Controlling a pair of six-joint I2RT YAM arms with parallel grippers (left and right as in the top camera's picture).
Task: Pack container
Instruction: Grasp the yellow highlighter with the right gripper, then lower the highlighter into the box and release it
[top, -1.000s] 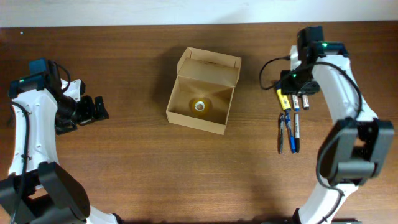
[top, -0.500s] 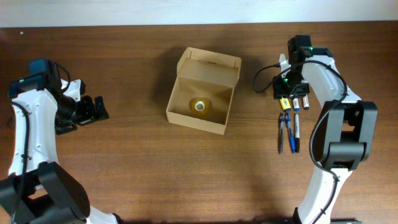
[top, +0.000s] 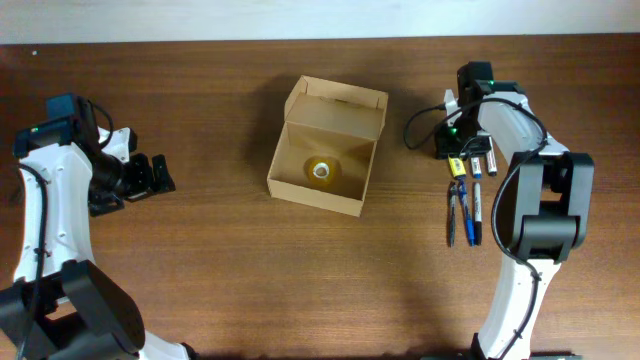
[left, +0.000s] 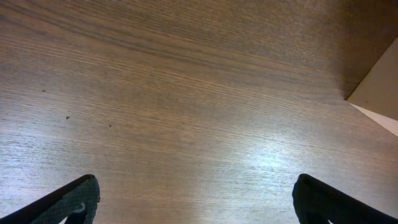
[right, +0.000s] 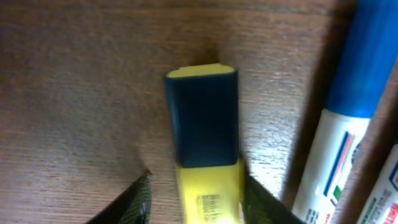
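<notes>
We see the right gripper (right: 196, 194) pointing down, 3 o'clock of the cardboard box (top: 315, 192), fingers apart astride a yellow highlighter (right: 202, 118)

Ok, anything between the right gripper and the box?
Nothing visible. Only bare table lies between the right gripper, open around the highlighter, and the box, whose lid stands open.

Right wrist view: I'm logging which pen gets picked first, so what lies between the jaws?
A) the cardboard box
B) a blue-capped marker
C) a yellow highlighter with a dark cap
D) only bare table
C: the yellow highlighter with its dark cap lies between the open jaws of the right gripper, while the blue-capped marker lies off to one side, outside them.
</notes>
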